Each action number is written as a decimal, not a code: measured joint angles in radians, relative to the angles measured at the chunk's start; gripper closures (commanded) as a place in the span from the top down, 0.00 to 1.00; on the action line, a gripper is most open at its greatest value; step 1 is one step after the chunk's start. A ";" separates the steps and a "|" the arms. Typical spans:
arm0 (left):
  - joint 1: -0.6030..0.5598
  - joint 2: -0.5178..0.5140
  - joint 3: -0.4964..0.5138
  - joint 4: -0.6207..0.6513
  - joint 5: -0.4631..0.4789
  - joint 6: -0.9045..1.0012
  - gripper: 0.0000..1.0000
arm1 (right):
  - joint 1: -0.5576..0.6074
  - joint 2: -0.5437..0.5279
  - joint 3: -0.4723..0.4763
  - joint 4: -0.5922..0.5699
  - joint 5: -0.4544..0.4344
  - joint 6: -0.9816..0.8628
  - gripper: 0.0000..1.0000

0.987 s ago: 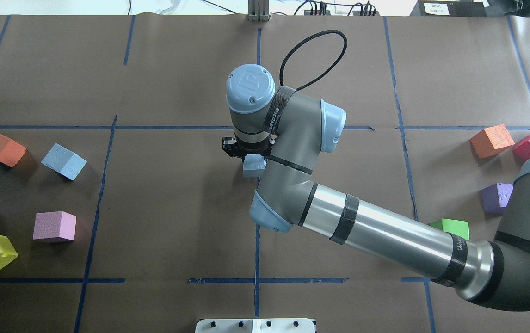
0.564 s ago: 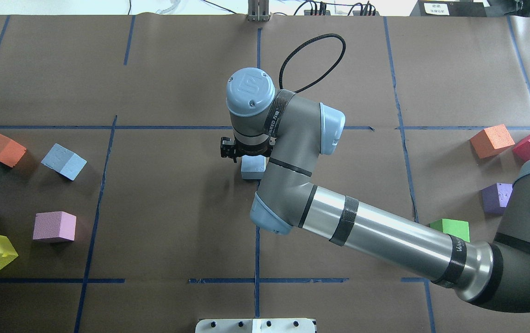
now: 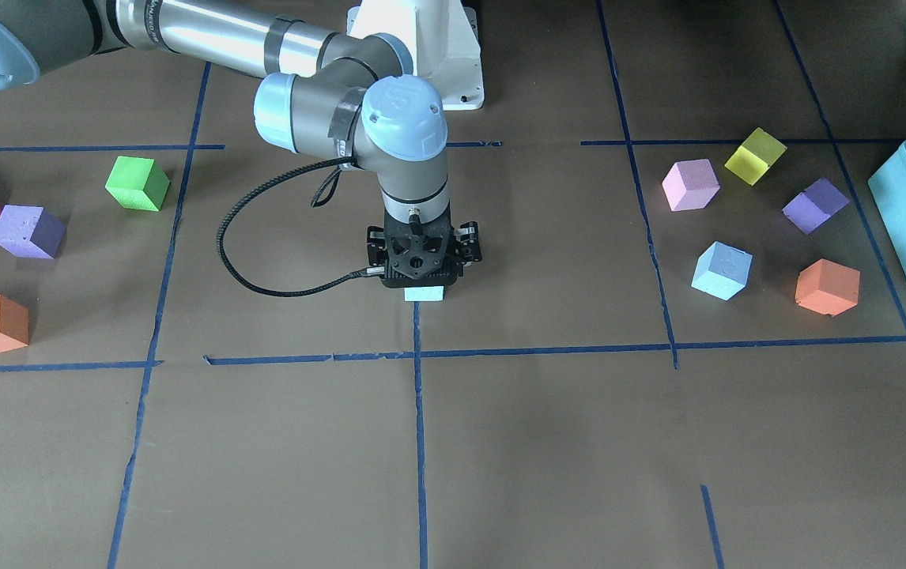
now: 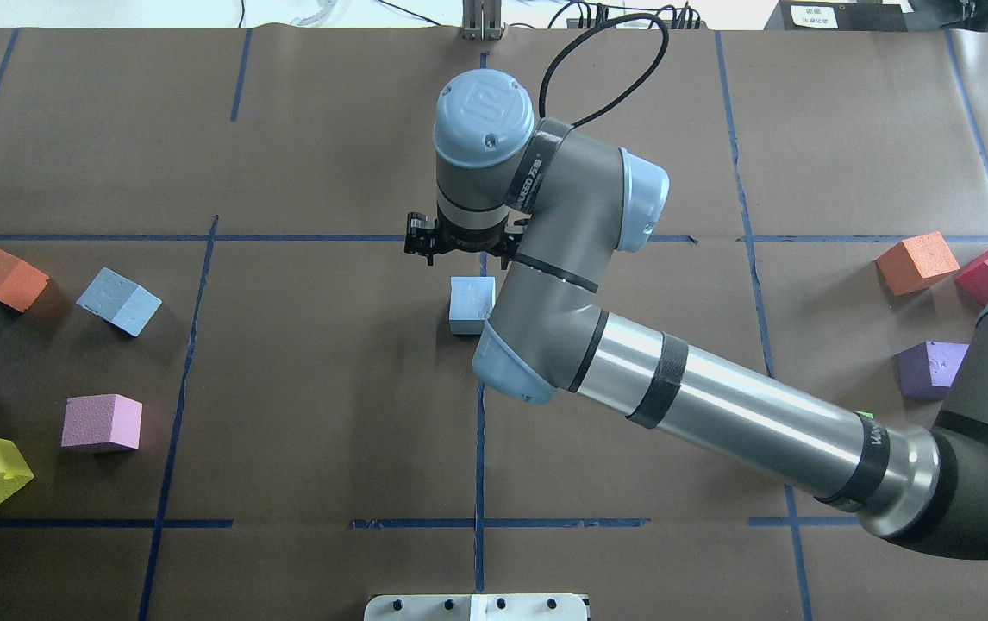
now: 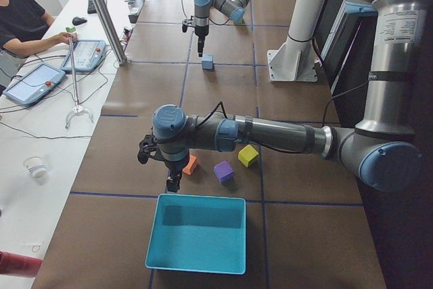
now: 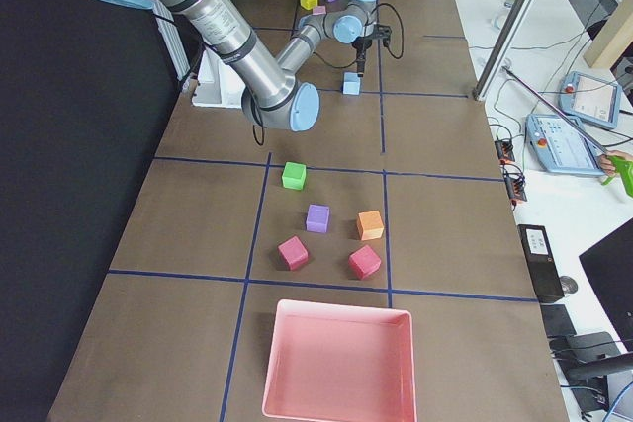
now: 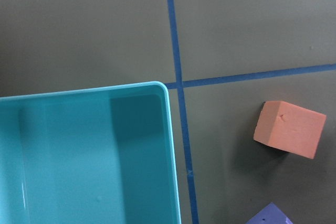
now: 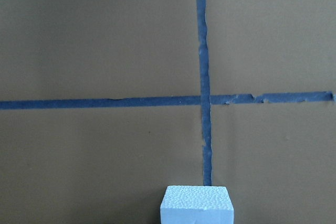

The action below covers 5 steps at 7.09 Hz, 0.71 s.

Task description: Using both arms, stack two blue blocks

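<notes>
**Right claw over 1 of 2 blue blocks**

Right claw (image 3: 424, 273) hangs above the central blue block (image 4: 471, 304), clear of it; its fingers are wide open. The finger spacing of the left claw (image 5: 174, 182), which is beside the teal bin (image 5: 196, 241), cannot be told. The second blue block (image 4: 119, 300) lies at the tabletop's (image 4: 304, 414) left.

Surroundings, as viewed remotely.
I note a brown-papered surface (image 4: 322, 147) gridded in blue tape (image 4: 478, 466); a white bench (image 5: 27, 225) stands alongside.

Overhead from behind, front view opposite, both sharing blue block (image 4: 472, 297), side views along table (image 4: 287, 388), wrist cameras close, downward
</notes>
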 measured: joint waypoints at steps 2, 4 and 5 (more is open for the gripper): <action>0.070 -0.005 -0.076 -0.020 0.001 -0.051 1.00 | 0.069 -0.007 0.143 -0.121 0.025 -0.006 0.99; 0.176 -0.022 -0.186 -0.024 0.003 -0.111 1.00 | 0.156 -0.108 0.333 -0.203 0.058 -0.066 0.99; 0.248 -0.051 -0.216 -0.026 0.006 -0.167 1.00 | 0.219 -0.200 0.417 -0.216 0.091 -0.162 0.99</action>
